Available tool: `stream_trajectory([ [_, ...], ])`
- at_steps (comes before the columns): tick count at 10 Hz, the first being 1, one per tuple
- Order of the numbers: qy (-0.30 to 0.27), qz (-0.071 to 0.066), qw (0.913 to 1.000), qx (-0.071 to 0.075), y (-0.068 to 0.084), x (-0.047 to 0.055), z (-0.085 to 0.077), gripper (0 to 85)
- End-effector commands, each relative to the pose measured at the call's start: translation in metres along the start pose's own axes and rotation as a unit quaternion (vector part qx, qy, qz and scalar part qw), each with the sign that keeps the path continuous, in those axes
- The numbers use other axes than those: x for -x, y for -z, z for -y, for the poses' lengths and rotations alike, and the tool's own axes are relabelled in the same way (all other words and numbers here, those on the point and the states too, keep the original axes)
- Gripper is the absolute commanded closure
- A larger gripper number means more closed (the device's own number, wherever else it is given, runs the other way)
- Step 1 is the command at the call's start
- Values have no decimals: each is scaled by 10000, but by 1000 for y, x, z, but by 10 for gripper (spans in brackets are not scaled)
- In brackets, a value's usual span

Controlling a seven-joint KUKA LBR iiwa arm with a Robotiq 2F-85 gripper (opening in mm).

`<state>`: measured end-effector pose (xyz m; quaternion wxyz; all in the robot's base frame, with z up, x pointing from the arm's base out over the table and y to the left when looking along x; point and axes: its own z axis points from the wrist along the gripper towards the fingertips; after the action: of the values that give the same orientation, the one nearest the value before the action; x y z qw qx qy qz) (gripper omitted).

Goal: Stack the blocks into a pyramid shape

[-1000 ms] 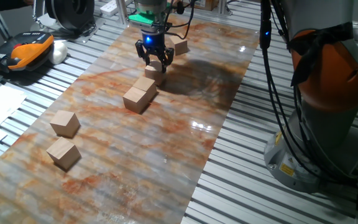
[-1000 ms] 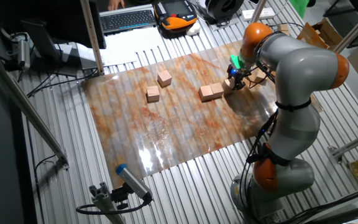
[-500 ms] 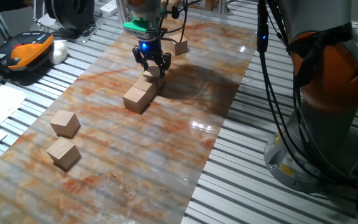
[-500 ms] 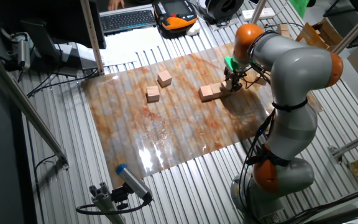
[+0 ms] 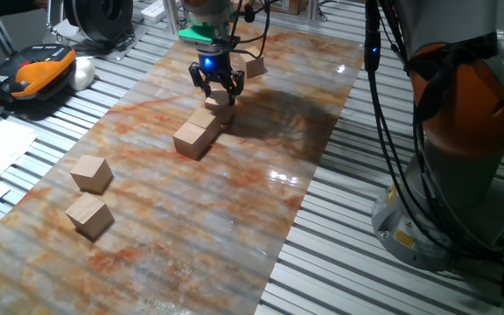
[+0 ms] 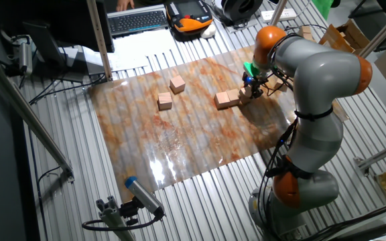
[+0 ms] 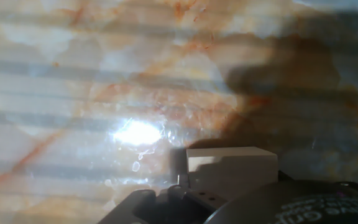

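Since half a second ago the gripper (image 5: 217,87) has shifted slightly toward the far end of the worktop (image 5: 261,166); a second ago it stood farther that way again. Blocks on the surface show no displacement.

Gripper state: fingers spread either side of the third block (image 5: 218,102), whose top shows between the tips; the jaws appear clamped on it rather than released. The hand view shows a pale block face (image 7: 232,163) just beyond the gripper body, over the marbled surface.

Block positions: a row of three runs lengthwise along the middle of the worktop, the near block (image 5: 192,140) touching the middle block (image 5: 205,119), with the third block at the far end of the row under the gripper. No upper tier is in place. Two loose blocks, one (image 5: 91,173) and another (image 5: 89,215), lie near the left edge toward the near end, just apart from each other. A sixth block (image 5: 254,66) sits alone near the far end, behind the gripper.
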<state>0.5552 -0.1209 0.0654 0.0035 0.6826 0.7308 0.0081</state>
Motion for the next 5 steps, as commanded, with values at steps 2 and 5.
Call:
stream_trajectory([
  [2, -499, 11, 9987, -78, 1, 1, 1, 850],
  [5, -563, 190, 9978, -287, 0, 2, 3, 850],
])
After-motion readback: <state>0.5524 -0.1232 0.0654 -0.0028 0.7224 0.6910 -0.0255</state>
